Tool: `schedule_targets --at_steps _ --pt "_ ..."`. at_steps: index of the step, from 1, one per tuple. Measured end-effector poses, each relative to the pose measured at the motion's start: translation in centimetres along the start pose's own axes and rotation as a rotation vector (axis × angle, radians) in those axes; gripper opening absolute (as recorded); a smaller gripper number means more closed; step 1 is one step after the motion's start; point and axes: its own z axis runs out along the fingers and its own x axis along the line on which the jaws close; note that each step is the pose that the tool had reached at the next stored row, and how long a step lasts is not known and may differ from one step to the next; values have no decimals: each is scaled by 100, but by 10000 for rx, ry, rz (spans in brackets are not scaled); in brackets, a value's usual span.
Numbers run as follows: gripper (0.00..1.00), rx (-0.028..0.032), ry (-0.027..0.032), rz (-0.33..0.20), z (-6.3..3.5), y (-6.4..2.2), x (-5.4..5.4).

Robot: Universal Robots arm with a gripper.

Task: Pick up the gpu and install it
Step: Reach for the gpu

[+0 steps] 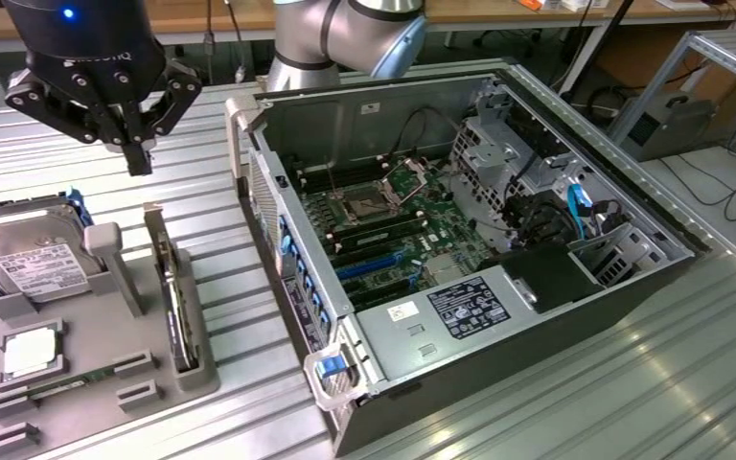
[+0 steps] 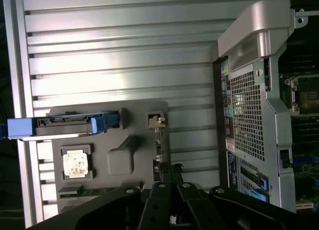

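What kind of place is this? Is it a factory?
More likely a robot lab or workshop, I think. A robot arm stands by an open computer case on a metal table. A grey holder keeps computer parts ready, and wooden workbenches with cables line the back.

Air is clear between the gripper [image 1: 138,161] and the top edge of the gpu [image 1: 172,287], which stands on edge in the gray holder [image 1: 87,383]. On the exterior view's left a gray post [image 1: 103,259] rises just beside the card, with the hard drive [image 1: 23,259] behind it. On the exterior view's right a bare strip of ribbed table [image 1: 221,240] separates the holder from the case wall [image 1: 279,259]. The case is open on top. The blue slots [image 1: 368,266] are reachable from above. They are hemmed in by the power supply [image 1: 464,307], the drive cage [image 1: 490,153] and loose cables [image 1: 528,216].
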Motion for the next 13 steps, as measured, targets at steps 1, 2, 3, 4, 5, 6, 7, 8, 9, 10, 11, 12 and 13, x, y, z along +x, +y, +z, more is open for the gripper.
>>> schedule_targets --at_steps 1,2,3,4,5,6,7,8,9,10,11,12,13 --pt "11 0 -1 -1 0 0 0" --pt "11 -1 -1 -1 0 0 0" --pt "11 0 0 -1 0 0 0" --pt "11 0 0 0 0 0 0" --pt "11 0 0 0 0 0 1" --pt "11 1 0 1 0 -2 1" --pt "11 0 1 1 -1 -7 1" --pt "11 0 0 0 -1 -20 -1" --pt "11 0 0 0 -1 -33 -2" --pt "11 0 -1 1 -2 -44 -2" --pt "11 0 0 0 -2 -55 -3" --pt "11 0 0 1 -3 -66 -4" --pt "11 -1 -1 0 -3 -83 -6"
